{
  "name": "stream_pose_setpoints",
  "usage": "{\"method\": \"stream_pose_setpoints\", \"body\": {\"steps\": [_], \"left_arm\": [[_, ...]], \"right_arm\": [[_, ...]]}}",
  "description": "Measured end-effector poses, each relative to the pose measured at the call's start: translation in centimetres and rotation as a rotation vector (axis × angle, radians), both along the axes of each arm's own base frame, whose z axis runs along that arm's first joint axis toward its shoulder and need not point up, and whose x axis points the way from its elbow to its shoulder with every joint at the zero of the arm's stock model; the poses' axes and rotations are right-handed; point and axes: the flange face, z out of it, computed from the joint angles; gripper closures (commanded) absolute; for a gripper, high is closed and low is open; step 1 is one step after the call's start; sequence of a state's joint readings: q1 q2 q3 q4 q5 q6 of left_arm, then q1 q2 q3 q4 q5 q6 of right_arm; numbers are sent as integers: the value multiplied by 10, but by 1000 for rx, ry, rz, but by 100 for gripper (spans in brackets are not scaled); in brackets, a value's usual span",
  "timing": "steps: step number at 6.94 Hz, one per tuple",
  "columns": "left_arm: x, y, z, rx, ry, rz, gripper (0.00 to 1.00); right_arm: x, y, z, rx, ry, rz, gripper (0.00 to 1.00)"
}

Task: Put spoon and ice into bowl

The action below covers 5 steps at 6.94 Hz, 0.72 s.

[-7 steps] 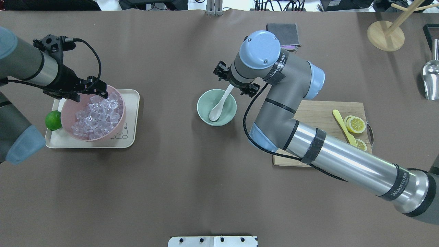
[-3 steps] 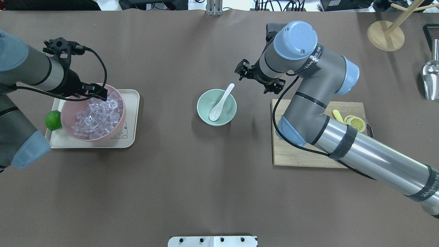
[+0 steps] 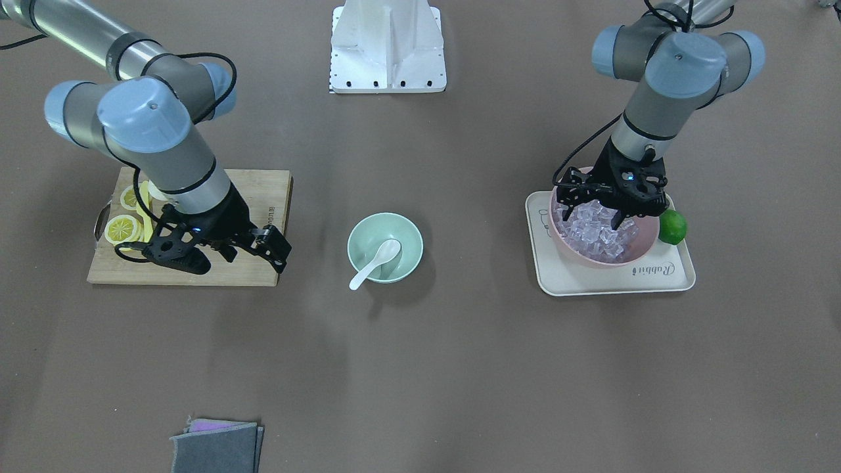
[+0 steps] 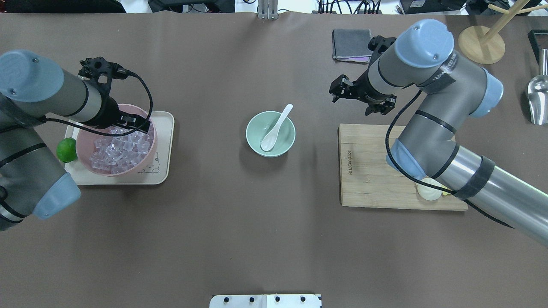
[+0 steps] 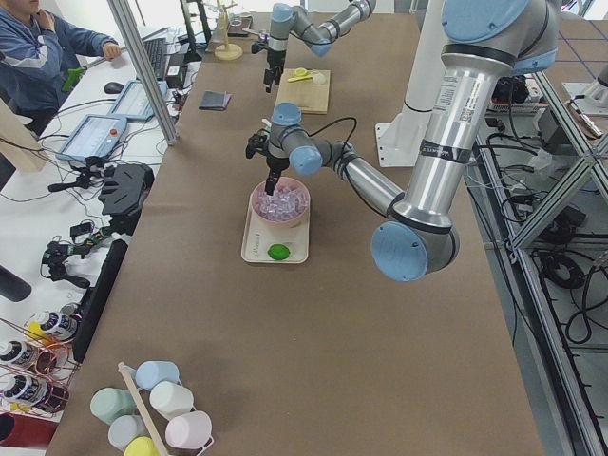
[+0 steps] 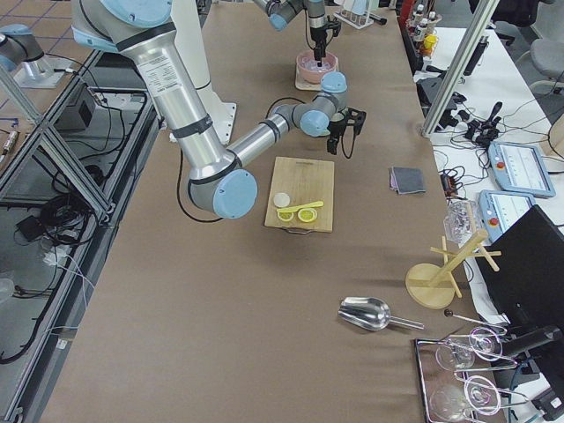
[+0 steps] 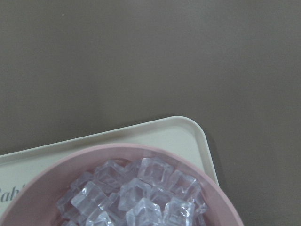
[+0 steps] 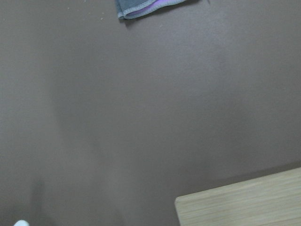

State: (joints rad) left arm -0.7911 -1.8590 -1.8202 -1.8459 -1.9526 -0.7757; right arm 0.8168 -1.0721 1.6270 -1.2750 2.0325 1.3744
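Observation:
The white spoon (image 4: 276, 127) lies in the mint-green bowl (image 4: 257, 124) at the table's middle, scoop down, handle leaning on the far rim. It shows the same way in the front view, spoon (image 3: 374, 263) in bowl (image 3: 371, 230). The clear ice cubes (image 4: 115, 149) fill a pink bowl (image 4: 152, 147). No ice shows in the mint bowl. My left gripper (image 4: 135, 124) hangs open just over the ice (image 3: 598, 236) at the pink bowl's far side, holding nothing that I can see. My right gripper (image 4: 354, 102) is open and empty, right of the mint bowl, above the table.
The pink bowl sits on a cream tray (image 4: 165, 124) with a lime (image 4: 66, 149). A wooden cutting board (image 4: 372, 171) holds lemon slices (image 3: 123, 228). A grey cloth (image 4: 351, 44), a wooden stand (image 4: 481, 42) and a metal scoop (image 4: 538, 96) lie at the far right.
My right gripper has drawn away to the right; the spoon stays in the mint bowl. My left gripper has shifted right over the ice.

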Motion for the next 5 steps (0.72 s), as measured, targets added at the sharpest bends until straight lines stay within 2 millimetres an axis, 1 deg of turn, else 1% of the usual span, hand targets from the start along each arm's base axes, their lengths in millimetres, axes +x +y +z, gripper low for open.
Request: {"method": "stream_pose_setpoints", "body": {"steps": [1, 3, 4, 5], "left_arm": [[3, 1, 1, 50, -19, 42, 10], [2, -2, 7, 141, -58, 120, 10], [2, -6, 13, 159, -71, 140, 10], [3, -8, 18, 166, -78, 149, 10]], "right_arm": [[17, -1, 8, 1, -1, -8, 0], [32, 1, 11, -2, -3, -9, 0], [40, 4, 14, -1, 3, -9, 0], [52, 8, 18, 7, 23, -18, 0]]}}
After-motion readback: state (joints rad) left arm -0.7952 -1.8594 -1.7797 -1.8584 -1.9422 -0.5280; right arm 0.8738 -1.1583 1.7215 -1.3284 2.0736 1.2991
